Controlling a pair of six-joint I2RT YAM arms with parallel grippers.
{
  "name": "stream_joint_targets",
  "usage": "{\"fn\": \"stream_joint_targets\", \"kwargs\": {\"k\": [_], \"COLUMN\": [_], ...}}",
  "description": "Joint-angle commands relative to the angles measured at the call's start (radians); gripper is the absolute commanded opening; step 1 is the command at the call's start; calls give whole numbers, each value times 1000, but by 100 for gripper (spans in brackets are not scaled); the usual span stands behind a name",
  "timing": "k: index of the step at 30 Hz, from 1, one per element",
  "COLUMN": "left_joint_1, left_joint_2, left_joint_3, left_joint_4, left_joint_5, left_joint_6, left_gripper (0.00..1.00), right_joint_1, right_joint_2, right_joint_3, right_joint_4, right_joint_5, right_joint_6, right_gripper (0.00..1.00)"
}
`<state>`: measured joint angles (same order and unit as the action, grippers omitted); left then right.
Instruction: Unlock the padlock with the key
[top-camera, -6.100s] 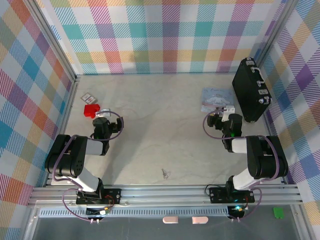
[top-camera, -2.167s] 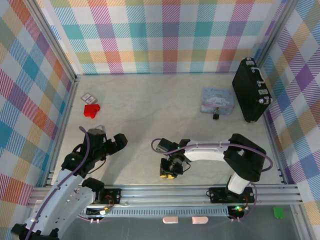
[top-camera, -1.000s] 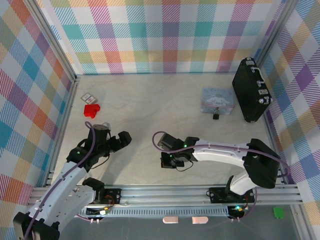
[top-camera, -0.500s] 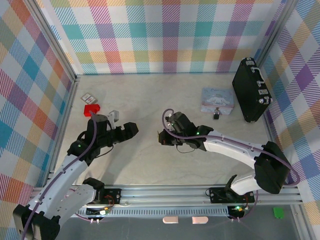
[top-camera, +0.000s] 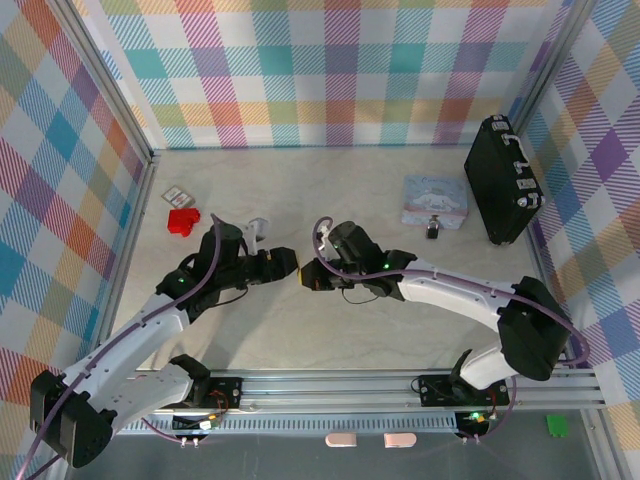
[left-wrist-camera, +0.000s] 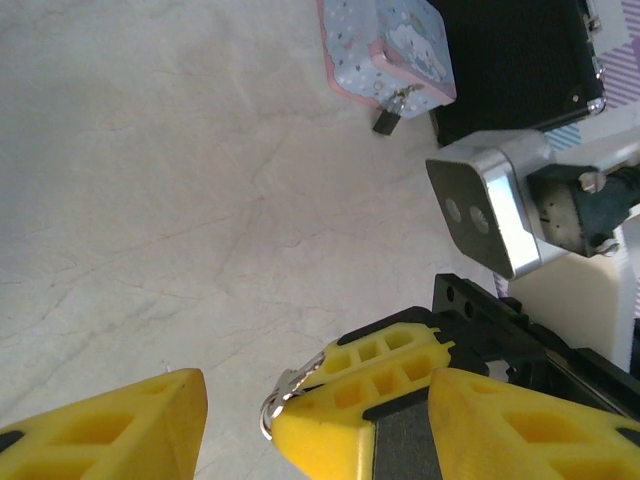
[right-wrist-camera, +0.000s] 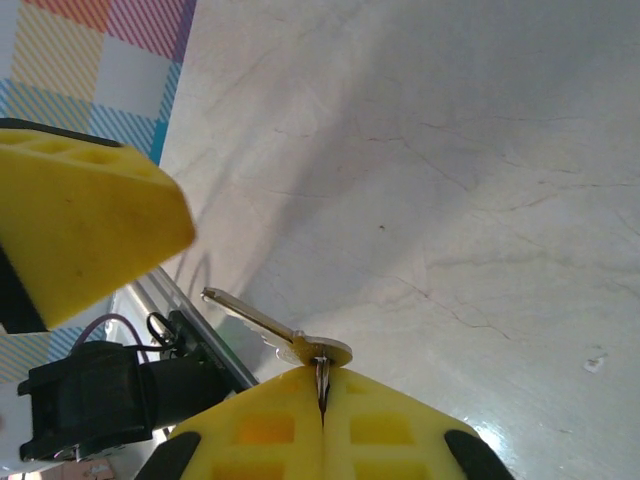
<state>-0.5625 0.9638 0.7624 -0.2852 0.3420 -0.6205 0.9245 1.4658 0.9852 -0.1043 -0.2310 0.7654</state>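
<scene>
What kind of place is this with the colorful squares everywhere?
Probably a robot test booth: a left arm and right arm bolted to a metal rail, with checkered walls boxing in the tabletop.

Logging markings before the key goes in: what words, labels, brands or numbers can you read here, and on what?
No text is legible in any view.
pale blue tin: cartoon figure on the lid, no readable words.
small card at far left: print too small to read.
black case, padlock, key: no readable marking.
</scene>
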Motion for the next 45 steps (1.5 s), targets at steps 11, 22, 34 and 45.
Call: {"fn": "stream_joint_targets", "kwargs": {"k": [11, 22, 34, 45], "left_joint_1": [-23, -24, -25, -25], "left_joint_2": [27, 34, 41, 50], "left_joint_3": [34, 26, 22, 23], "left_joint_4": [15, -14, -16, -23], "left_joint_5": [-47, -35, -38, -58], "left_joint_6": [10, 11, 15, 8], "left_gripper": [42, 33, 23, 16], "right_joint_1": [20, 31, 34, 34], "right_joint_2": [18, 25, 28, 24], "right_joint_3": [36, 50, 56, 56], "right_joint_4": [40, 42, 38, 32], "right_joint_5": [-42, -41, -33, -27], "right_joint_6": [-31, -29, -31, -33], "right_gripper": [0, 0, 0, 0]}}
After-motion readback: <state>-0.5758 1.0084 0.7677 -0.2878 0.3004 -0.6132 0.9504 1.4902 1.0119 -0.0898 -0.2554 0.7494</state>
